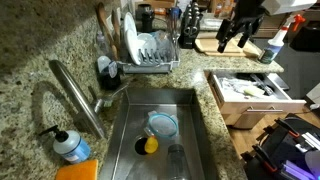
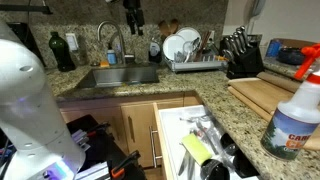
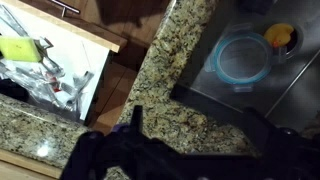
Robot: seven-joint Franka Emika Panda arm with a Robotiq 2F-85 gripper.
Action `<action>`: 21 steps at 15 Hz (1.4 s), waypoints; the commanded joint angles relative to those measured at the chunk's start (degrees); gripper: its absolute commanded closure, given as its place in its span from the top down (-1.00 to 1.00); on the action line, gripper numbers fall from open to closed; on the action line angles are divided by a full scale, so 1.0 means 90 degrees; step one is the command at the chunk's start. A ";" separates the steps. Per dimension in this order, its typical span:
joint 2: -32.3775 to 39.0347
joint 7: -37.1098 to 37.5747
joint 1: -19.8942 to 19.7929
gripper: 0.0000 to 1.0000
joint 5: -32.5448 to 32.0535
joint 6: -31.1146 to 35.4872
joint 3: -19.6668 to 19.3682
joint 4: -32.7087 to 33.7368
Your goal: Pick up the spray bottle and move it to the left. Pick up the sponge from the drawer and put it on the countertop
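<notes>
White spray bottle (image 2: pixel 293 118) with blue label, upright on the granite countertop (image 2: pixel 213 90) right of the open drawer (image 2: pixel 168 128); cut off at the frame edge. Yellow-green sponge (image 2: pixel 195 148) lying inside among blurred utensils. Gripper (image 1: pixel 233 42) above the counter, fingers apart, seemingly empty. Sink (image 1: pixel 185 100) and dish rack (image 1: pixel 150 68) further left.

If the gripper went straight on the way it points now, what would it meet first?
Probably the bare countertop strip between the sink and the open drawer; the gripper looks straight down at it, height unclear.
</notes>
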 commanded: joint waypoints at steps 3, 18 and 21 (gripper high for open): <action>-0.0231 0.0220 -0.0095 1.00 -0.0321 -0.0054 -0.0302 -0.0034; -0.0812 -0.0078 -0.1407 1.00 -0.1135 0.0416 -0.2023 0.0309; 0.0192 -0.0631 -0.1677 1.00 -0.1112 -0.0295 -0.2432 0.1518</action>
